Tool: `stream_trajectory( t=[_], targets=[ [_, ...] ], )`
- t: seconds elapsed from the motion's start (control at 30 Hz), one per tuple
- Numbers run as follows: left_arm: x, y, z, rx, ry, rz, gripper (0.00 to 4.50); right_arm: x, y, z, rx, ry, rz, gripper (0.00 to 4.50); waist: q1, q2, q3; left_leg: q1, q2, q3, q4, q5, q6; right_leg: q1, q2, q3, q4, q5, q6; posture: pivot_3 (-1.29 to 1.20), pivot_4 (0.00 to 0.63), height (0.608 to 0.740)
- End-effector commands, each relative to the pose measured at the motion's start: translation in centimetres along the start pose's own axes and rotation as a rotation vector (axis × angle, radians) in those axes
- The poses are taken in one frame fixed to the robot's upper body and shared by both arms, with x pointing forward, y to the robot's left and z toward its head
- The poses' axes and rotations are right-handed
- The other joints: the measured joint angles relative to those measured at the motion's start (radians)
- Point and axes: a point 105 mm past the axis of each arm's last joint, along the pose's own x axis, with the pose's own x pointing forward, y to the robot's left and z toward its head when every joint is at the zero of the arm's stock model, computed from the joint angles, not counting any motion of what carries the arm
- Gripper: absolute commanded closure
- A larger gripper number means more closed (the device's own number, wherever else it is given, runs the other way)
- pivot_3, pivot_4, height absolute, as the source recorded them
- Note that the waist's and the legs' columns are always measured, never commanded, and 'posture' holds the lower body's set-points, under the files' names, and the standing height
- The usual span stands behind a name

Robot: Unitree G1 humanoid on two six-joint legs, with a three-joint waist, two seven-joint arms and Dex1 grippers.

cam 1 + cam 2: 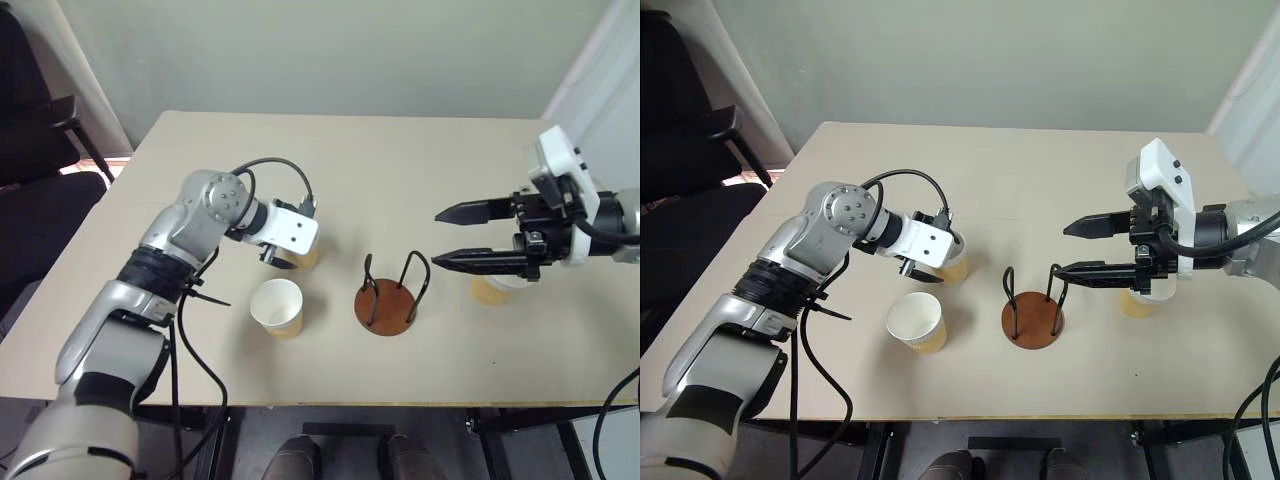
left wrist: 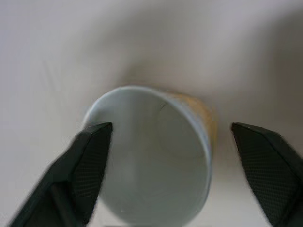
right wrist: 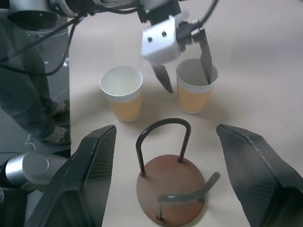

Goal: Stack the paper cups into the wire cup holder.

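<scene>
Cups (image 1: 917, 322) three, holder (image 1: 1032, 320) one; both tools gaping, left tool (image 3: 184, 66) straddling one cup, right tool (image 1: 452, 236) empty.

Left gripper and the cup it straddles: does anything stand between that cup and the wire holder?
Nothing visible does. The left gripper has its jaws open around the paper cup, and bare table lies between that cup and the wire cup holder. The second cup stands off to the side, clear of that path.

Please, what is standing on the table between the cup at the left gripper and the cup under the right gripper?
The wire cup holder stands between the cup at the left gripper and the cup under the right gripper; the left eye view shows this.
</scene>
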Motion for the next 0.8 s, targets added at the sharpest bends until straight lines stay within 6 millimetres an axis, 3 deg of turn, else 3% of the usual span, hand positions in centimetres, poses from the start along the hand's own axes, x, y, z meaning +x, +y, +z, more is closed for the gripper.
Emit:
stream_trajectory(
  t=[0.03, 0.3, 0.6, 0.8],
  targets=[
    [-0.8, 1.4, 0.1, 0.046, 0.006, 0.038, 1.53, -0.3, 0.4, 0.7, -0.048, -0.018, 0.006, 0.98, 0.0, 0.0, 0.0, 0.0, 0.0, 0.0, 0.0, 0.0, 0.0, 0.0, 0.0, 0.0, 0.0, 0.0, 0.0, 0.0, 0.15, 0.74],
    [-1.5, 0.9, 0.8, 0.077, -0.055, -0.039, 4.41, -0.5, 0.5, 0.4, -0.048, 0.004, 0.039, 0.98, 0.001, 0.0, 0.0, 0.0, 0.0, 0.001, 0.0, 0.0, 0.0, 0.0, 0.0, 0.0, -0.001, 0.0, 0.0, 0.0, 0.15, 0.74],
    [-3.1, -0.1, 0.9, 0.048, -0.12, -0.115, 4.46, -1.0, 0.9, 0.7, -0.02, -0.001, 0.107, 0.98, 0.001, 0.0, 0.0, 0.0, 0.0, 0.001, 0.001, 0.0, 0.0, 0.0, 0.0, 0.0, 0.0, 0.0, 0.0, 0.0, 0.15, 0.74],
    [-6.3, 2.6, 1.9, 0.054, -0.145, -0.083, 4.46, -2.3, 0.3, 0.8, -0.008, 0.025, 0.08, 0.98, 0.003, 0.0, 0.0, -0.002, 0.0, 0.0, 0.001, 0.0, 0.001, 0.0, 0.0, 0.0, 0.0, 0.0, 0.0, 0.0, 0.15, 0.74]
  ],
)
